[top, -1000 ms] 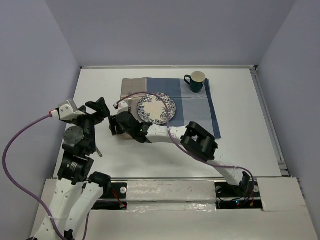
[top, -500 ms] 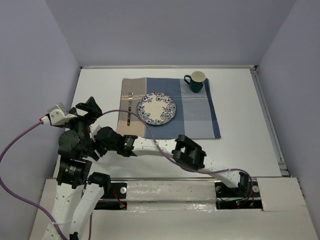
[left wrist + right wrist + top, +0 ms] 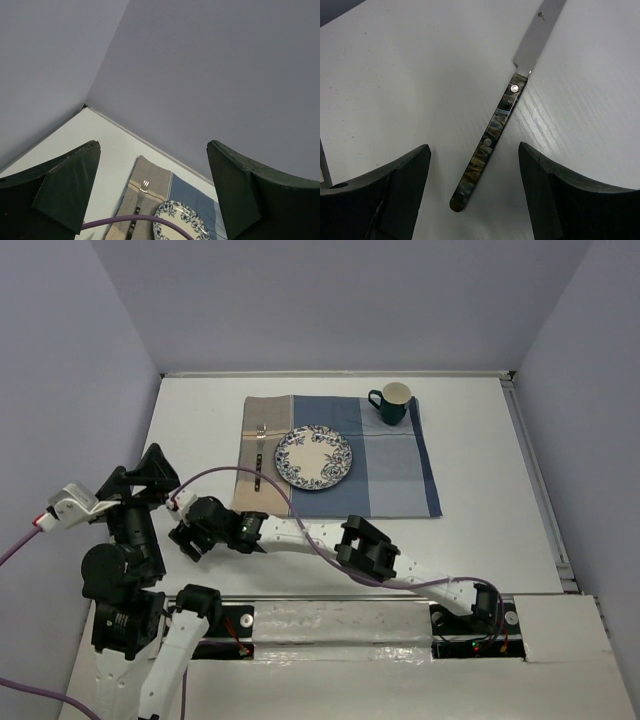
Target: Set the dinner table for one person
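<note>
A knife with a marbled dark handle (image 3: 487, 145) and a steel blade (image 3: 538, 31) lies flat on the white dinner table (image 3: 480, 540). My right gripper (image 3: 473, 146) is open just above it, one finger on each side of the handle, not touching it. In the top view the right gripper (image 3: 184, 538) is at the near left of the table and hides the knife. My left gripper (image 3: 148, 472) is open and empty, raised at the left edge, and shows open in its wrist view (image 3: 152, 145).
A blue-and-tan striped placemat (image 3: 400, 465) lies at the far middle. On it are a floral plate (image 3: 314, 457), a fork (image 3: 259, 455) to the plate's left and a dark green mug (image 3: 391, 403) at the far right corner. A purple cable (image 3: 230, 472) arcs over the placemat's left part.
My right gripper has swung from beside the plate to the near left of the table, over the knife. My left arm has drawn back to the left and risen.
</note>
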`<state>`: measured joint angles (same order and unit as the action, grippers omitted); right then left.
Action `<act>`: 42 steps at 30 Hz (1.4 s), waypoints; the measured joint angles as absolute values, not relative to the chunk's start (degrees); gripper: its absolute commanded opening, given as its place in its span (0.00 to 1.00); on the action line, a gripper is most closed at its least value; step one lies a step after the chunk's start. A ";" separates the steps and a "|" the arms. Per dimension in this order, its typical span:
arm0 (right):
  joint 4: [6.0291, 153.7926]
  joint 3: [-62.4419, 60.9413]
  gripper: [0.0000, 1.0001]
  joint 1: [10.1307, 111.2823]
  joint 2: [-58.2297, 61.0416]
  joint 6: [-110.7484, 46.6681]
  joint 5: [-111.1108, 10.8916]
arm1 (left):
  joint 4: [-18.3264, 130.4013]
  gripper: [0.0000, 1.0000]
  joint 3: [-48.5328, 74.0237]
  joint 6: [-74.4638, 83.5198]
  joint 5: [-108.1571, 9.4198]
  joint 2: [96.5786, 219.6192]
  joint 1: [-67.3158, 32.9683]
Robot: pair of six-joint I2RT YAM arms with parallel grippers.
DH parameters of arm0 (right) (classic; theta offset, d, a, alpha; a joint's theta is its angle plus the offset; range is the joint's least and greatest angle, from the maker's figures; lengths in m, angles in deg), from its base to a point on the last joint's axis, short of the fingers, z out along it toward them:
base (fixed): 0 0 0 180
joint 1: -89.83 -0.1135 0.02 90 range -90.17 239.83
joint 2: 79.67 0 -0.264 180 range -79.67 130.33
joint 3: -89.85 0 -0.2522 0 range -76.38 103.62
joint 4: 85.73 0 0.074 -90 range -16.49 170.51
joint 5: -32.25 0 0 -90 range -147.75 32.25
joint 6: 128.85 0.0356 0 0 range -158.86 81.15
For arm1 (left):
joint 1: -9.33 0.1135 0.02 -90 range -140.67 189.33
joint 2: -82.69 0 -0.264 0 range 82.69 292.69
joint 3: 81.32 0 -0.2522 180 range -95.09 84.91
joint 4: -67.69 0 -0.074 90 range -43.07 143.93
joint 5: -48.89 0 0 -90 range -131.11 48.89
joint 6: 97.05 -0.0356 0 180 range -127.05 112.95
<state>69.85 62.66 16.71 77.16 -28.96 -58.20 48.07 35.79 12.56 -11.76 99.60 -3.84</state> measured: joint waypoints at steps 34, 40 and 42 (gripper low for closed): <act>71.01 44.04 0.00 14.07 66.49 -27.15 -79.16 | 47.04 0.99 36.71 9.85 -10.08 92.93 -11.91; 78.24 29.06 0.00 14.09 58.41 -29.64 -78.18 | 47.21 0.99 37.85 9.24 -9.25 92.93 -12.85; 80.41 25.24 0.00 14.11 56.33 -29.58 -77.32 | 47.61 0.99 38.44 9.26 -9.19 92.93 -12.85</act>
<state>80.41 25.24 14.11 56.33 -29.58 -77.32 47.61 38.44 9.26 -9.19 92.93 -12.85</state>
